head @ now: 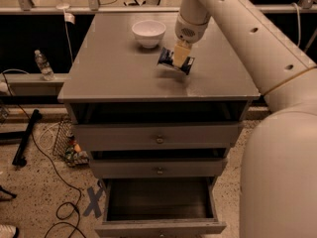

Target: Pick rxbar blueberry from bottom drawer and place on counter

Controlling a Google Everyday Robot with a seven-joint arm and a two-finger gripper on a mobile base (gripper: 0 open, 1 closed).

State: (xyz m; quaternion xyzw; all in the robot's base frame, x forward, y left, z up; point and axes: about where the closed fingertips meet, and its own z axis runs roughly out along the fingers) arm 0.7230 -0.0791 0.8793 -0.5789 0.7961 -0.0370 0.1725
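Camera view shows the gripper (pixel 181 61) over the smooth grey counter surface (pixel 114 68), fingers (pixel 179 53) pinching the small dark-wrapped rxbar blueberry (pixel 166 58) just above it. Placing step: next, lower gently, let go.

Gripper (pixel 179 59) over smooth, faintly glossy counter (pixel 114 66)
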